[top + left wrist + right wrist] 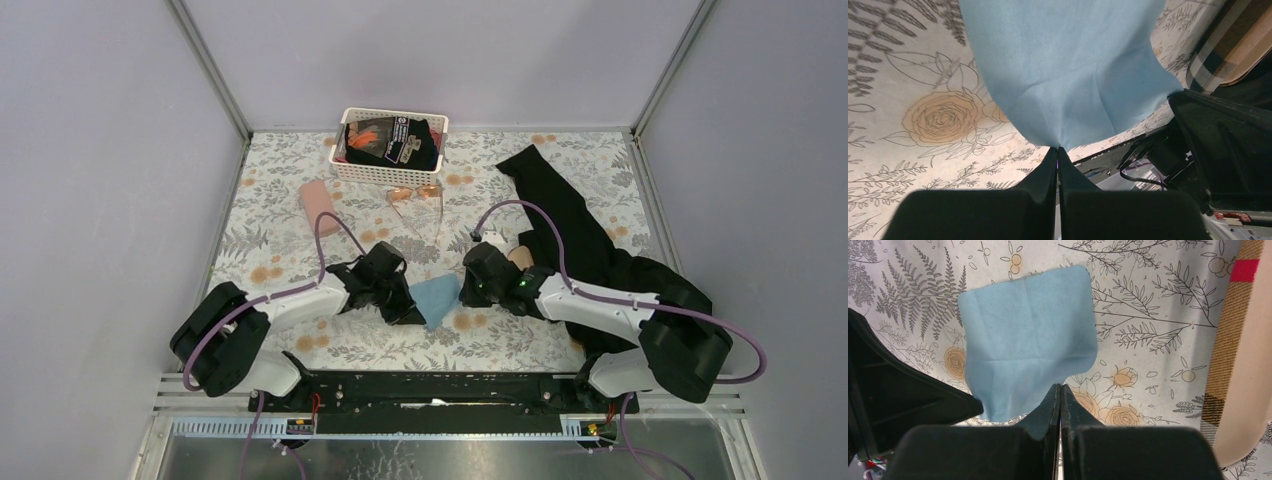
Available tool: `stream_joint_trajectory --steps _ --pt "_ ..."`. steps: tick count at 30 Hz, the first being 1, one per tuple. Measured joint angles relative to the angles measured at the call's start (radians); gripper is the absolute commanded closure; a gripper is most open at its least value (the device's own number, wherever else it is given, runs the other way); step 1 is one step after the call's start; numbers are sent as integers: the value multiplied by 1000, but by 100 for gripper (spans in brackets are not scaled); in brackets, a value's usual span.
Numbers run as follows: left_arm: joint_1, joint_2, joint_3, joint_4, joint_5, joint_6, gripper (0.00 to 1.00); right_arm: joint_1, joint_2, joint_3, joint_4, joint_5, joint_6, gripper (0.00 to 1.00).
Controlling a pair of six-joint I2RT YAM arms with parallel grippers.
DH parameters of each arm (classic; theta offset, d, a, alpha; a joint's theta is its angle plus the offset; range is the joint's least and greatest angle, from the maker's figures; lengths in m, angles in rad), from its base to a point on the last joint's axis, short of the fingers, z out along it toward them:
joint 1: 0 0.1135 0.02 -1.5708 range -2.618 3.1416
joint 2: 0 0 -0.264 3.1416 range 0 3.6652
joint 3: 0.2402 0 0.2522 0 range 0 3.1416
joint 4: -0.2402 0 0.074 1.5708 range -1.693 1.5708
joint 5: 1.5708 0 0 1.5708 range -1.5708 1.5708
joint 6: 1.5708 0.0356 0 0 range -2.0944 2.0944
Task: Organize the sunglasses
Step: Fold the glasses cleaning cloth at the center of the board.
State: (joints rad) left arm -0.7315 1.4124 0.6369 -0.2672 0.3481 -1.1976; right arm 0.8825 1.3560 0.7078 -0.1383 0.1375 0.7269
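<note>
Little looked done: the left gripper (1057, 150) and right gripper (1060, 387) each pinched an edge of the blue cloth (436, 297) held between them, while the wire sunglasses (400, 195) lay loose well ahead of both, just short of the basket (385, 173)

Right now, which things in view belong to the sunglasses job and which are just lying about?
Job:
- wire-framed sunglasses, in front of the white basket

Not the job:
- blue cloth, pinched by left gripper and right gripper, jaws shut
- pink case
- plaid case
- black garment
</note>
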Motion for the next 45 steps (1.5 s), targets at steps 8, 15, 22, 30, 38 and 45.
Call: stream_joint_trajectory --steps 8,15,22,30,38,45 --pt "58 2 2 -11 0 23 100 -2 56 48 -7 24 -24 100" --pt "100 10 3 -16 5 47 100 -23 99 80 -6 29 -42 100" --pt "134 29 13 -19 11 84 100 -47 161 105 1 27 -49 100" --pt "162 78 38 -17 29 114 100 -56 216 142 18 26 -50 100" --pt "177 103 38 -16 37 130 100 -80 246 147 23 17 -51 100" --pt "190 120 47 -16 38 141 100 -90 252 148 24 3 -53 100"
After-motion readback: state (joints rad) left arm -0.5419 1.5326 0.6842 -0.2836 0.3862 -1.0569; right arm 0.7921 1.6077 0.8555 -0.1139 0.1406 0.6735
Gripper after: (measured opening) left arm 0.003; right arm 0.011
